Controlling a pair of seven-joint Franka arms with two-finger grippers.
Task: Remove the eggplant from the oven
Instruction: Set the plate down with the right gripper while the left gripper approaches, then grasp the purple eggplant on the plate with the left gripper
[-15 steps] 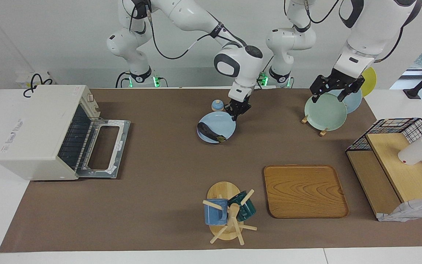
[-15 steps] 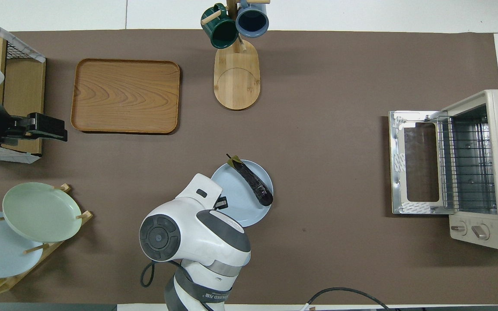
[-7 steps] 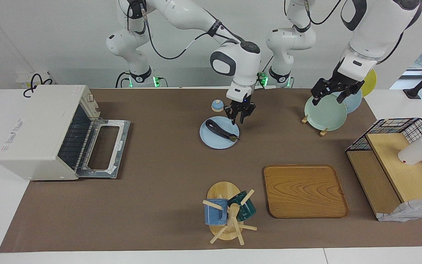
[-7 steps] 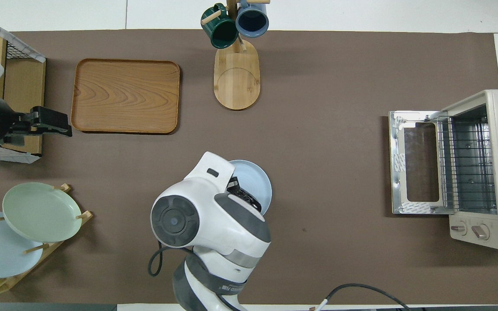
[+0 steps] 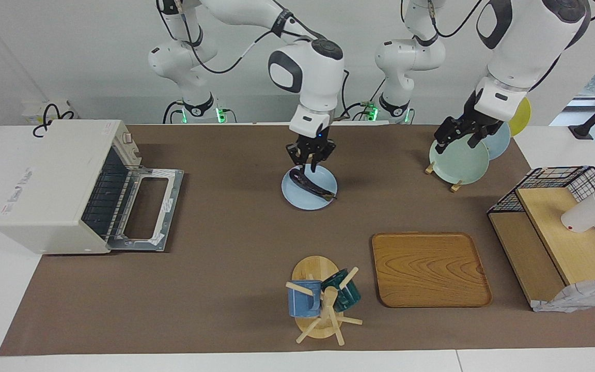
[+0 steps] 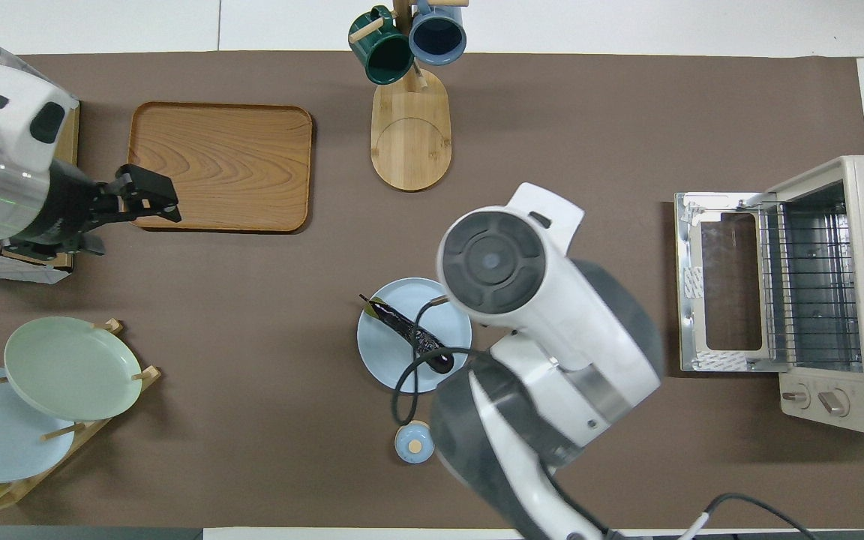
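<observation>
The dark eggplant (image 5: 310, 185) lies on a light blue plate (image 5: 302, 200) at mid-table, outside the oven; in the overhead view the eggplant (image 6: 409, 334) lies slantwise on the plate (image 6: 387, 361). The cream-white oven (image 5: 55, 181) stands at the right arm's end, with its door (image 5: 145, 209) dropped open and its wire rack (image 6: 807, 285) bare. My right gripper (image 5: 309, 164) hangs nearly closed and empty, well above the table; the arm hides it from overhead. My left gripper (image 5: 456, 138) is open and empty, raised near the wooden tray and the wire shelf.
A plate rack (image 5: 457, 157) holds green, blue and yellow plates. A wooden tray (image 5: 429, 268), a mug tree (image 5: 321, 302) with two mugs, and a wire shelf (image 5: 561, 227) with a white cup stand on the mat. A small blue lidded jar (image 6: 412, 442) sits near the plate.
The plate with the eggplant settled flat and the eggplant turned on it. My right gripper left the plate's rim and moved toward the oven's end. My left gripper drifted slightly.
</observation>
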